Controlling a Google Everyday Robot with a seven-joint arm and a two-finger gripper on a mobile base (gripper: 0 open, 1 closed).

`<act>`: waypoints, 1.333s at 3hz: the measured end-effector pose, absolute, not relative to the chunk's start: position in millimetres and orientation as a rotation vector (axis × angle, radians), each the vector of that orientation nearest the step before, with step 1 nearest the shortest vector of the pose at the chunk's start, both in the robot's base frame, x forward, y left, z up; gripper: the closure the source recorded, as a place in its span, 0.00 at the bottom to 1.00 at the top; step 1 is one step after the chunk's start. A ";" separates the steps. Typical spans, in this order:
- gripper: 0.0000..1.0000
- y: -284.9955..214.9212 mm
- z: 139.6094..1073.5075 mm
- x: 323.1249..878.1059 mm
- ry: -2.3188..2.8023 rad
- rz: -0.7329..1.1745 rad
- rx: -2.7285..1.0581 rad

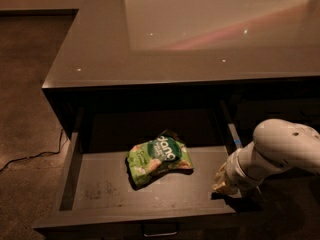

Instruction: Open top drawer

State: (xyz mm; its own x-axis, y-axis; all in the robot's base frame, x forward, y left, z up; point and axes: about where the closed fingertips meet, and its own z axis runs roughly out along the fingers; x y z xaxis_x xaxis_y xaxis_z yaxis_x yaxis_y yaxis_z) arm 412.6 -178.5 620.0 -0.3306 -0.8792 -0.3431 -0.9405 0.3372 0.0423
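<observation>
The top drawer (100, 194) stands pulled far out from under the dark counter. Its grey inner tray is open to view. Its small metal pull (160, 230) shows at the bottom edge of the front. My gripper (223, 184) is at the drawer's right front corner, on the end of my white arm (280, 149), which comes in from the right. The gripper's tip is in view just inside the drawer's front.
A green snack bag (157, 159) lies crumpled in the middle of the drawer tray. The glossy counter top (175, 39) overhangs the drawer's back. A cable (30, 159) runs across the floor at the left.
</observation>
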 end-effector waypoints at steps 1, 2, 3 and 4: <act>1.00 -180.6 615.1 411.1 2.315 0.435 -1.627; 1.00 -180.6 614.8 411.0 2.314 0.440 -1.627; 0.81 -180.6 614.8 411.0 2.314 0.440 -1.627; 0.58 -180.6 614.8 410.9 2.314 0.440 -1.627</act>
